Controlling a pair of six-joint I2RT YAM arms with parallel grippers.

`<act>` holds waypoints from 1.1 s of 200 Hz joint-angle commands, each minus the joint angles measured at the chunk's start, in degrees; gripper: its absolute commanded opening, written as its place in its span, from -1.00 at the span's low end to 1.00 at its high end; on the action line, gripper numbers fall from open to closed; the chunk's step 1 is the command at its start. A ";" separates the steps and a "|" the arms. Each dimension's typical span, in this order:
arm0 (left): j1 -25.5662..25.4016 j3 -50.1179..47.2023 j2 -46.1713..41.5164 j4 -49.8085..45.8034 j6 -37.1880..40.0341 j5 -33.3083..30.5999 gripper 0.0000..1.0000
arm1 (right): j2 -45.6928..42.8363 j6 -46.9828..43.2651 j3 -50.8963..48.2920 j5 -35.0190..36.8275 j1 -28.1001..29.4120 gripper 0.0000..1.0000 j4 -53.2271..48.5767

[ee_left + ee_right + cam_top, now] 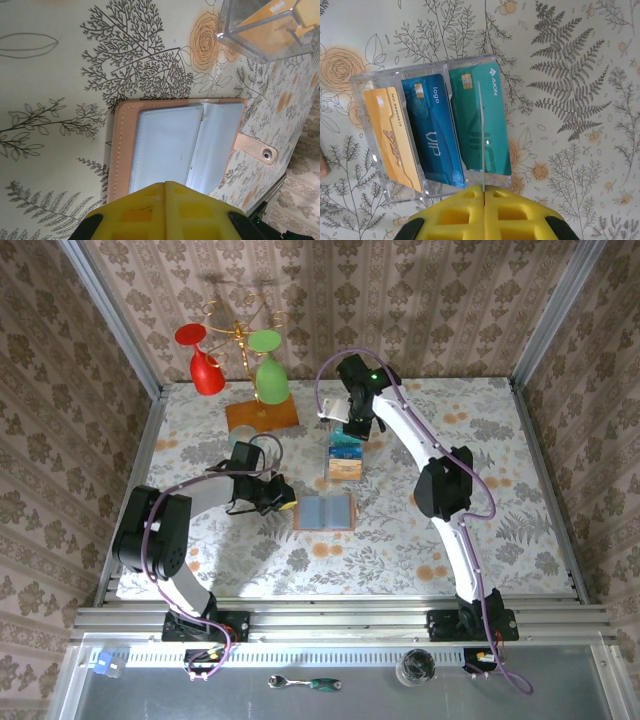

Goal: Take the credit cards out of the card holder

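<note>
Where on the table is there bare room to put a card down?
Free: the cloth right of the right arm, out to the side rail, and the strip between the wallet and the near rail. Crowded: the middle, where the rack, clear box, wallet, left gripper and right gripper bunch together.

free: table (520,500) right, front | blocked: glass rack (262,416) back left, clear box (345,458) beyond card holder (325,512)
</note>
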 commanded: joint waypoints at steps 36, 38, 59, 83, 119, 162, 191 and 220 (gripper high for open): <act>0.89 0.45 -1.20 -1.31 0.93 -0.60 -0.85 | 1.95 -0.45 1.88 3.36 -0.25 -0.76 2.34; 0.96 0.44 -1.23 -1.30 0.94 -0.60 -0.85 | 1.93 -0.33 1.83 3.41 -0.25 -0.76 2.41; 0.98 0.79 -0.94 -1.26 0.92 -0.51 -0.85 | 1.05 0.44 1.73 3.83 -0.25 -0.71 3.14; 1.38 1.49 -0.80 -1.23 1.46 -0.58 -0.85 | -0.64 1.39 0.44 3.69 -0.25 -0.69 3.65; 3.44 2.00 -1.52 -2.33 4.28 -4.22 -0.80 | -6.02 4.72 -8.23 5.31 -0.44 -0.56 9.16; 8.19 3.85 -3.47 -8.59 12.11 -12.71 -0.61 | -16.95 12.39 -26.70 8.11 -1.16 0.07 22.20; 11.47 4.06 -5.59 -10.28 16.16 -18.29 -0.24 | -25.33 16.24 -40.70 11.20 -1.52 0.44 31.26; 14.96 2.44 -8.32 -10.00 18.90 -21.89 0.10 | -31.84 19.79 -51.38 13.93 -2.43 0.73 36.38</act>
